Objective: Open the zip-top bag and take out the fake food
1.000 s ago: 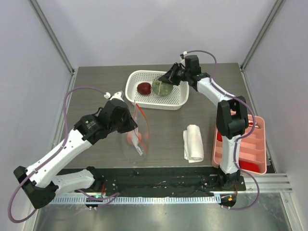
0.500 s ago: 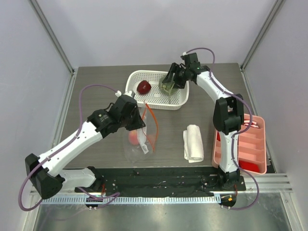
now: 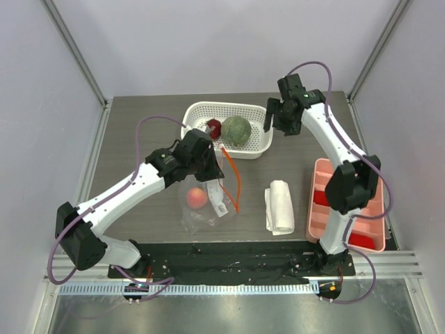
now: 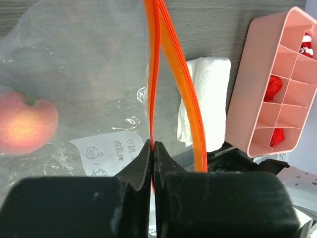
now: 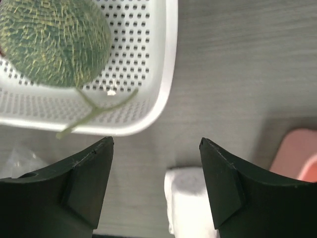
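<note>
The zip-top bag (image 3: 208, 209) is clear, with an orange-red zip strip (image 4: 153, 74), and hangs slack onto the table from my left gripper (image 3: 212, 170). That gripper (image 4: 152, 146) is shut on one side of the strip; the other side (image 4: 183, 94) bows away, so the mouth gapes. A pinkish-red fruit (image 3: 197, 198) lies inside the bag (image 4: 89, 64), left of its white label (image 4: 114, 153). The bumpy green ball (image 3: 236, 130) and a dark red fruit (image 3: 213, 127) sit in the white basket (image 3: 195, 111). My right gripper (image 3: 270, 124) stands open and empty just right of the basket's rim (image 5: 168, 74), with the green ball (image 5: 54, 39) to its upper left.
A folded white cloth (image 3: 280, 207) lies right of the bag. A pink compartment tray (image 3: 323, 202) holding red pieces stands at the right edge, beside the right arm's base. The cloth (image 5: 190, 198) and a corner of the tray (image 5: 297, 153) show below my right fingers.
My right gripper let go of the green ball in the basket, opened and drew back to the right. My left gripper carried the bag's strip rightward toward the basket.
</note>
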Available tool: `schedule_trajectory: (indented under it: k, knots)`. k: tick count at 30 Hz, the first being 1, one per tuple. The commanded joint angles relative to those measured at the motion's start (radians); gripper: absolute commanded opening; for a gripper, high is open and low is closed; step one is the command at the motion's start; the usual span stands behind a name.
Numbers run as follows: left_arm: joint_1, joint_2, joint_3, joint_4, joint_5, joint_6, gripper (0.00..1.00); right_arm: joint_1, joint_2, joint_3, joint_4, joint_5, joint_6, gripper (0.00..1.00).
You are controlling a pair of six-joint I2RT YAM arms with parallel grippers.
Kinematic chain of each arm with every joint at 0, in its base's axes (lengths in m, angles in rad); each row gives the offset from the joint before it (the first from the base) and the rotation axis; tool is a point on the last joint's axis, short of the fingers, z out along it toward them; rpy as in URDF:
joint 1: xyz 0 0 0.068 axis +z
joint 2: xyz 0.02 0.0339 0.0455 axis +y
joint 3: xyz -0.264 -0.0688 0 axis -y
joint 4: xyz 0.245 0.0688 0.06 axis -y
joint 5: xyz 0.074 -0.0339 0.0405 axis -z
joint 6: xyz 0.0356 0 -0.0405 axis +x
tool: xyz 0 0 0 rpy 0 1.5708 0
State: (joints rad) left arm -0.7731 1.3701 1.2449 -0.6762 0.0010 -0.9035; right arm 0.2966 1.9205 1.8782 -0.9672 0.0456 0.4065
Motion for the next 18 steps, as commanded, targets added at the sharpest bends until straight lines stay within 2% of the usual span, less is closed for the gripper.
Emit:
schedule_trajectory:
  k: [1, 5, 6, 9, 13, 18]
  knots:
    - [-0.003, 0.012, 0.048, 0.059, 0.042, 0.028, 0.00, 0.073, -0.227, -0.109, -0.035, 0.018, -0.049, 0.75]
    - [-0.003, 0.032, 0.051, 0.070, 0.050, 0.026, 0.00, 0.179, -0.348, -0.209, -0.021, -0.137, 0.060, 0.59]
    - [-0.003, 0.034, 0.053, 0.070, 0.053, 0.026, 0.00, 0.209, -0.388, -0.230, 0.013, -0.166, 0.121, 0.49]
    - [-0.003, 0.038, 0.059, 0.073, 0.056, 0.028, 0.00, 0.320, -0.435, -0.316, 0.113, -0.275, 0.265, 0.36]
    - [-0.003, 0.029, 0.060, 0.066, 0.053, 0.029, 0.00, 0.438, -0.456, -0.355, 0.163, -0.219, 0.363, 0.23]
    - [-0.003, -0.008, 0.050, 0.055, 0.050, 0.018, 0.00, 0.454, -0.482, -0.454, 0.252, -0.201, 0.384, 0.08]
